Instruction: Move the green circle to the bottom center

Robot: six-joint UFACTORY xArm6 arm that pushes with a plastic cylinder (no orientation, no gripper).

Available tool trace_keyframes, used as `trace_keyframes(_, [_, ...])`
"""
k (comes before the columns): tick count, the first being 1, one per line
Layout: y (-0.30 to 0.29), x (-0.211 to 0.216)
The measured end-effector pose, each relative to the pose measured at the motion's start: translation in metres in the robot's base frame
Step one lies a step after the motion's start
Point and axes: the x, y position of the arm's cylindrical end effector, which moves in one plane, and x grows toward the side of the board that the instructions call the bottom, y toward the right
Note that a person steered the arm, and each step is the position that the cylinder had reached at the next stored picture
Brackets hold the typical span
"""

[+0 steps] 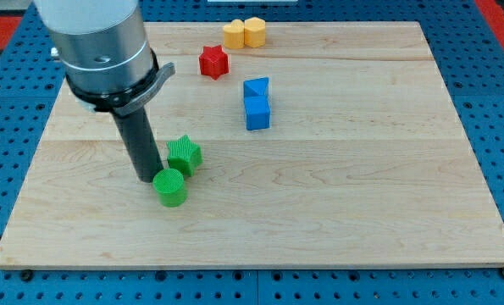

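Looking at the left-centre of the frame, you find my tip touching the green circle on its left side; the green star sits just above it; there are no fingers, only the rod; bottom centre of the bench lies right and slightly down.

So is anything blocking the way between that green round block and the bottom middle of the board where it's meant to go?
Nothing visible does. My tip sits right against the green circle on its left. The green star lies just above the circle, away from its route. The wooden board shows no blocks toward the view's bottom center.
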Motion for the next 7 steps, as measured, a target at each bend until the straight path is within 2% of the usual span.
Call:
trace_keyframes(2, [0.014, 0.036])
trace_keyframes(7, [0.072, 0.029])
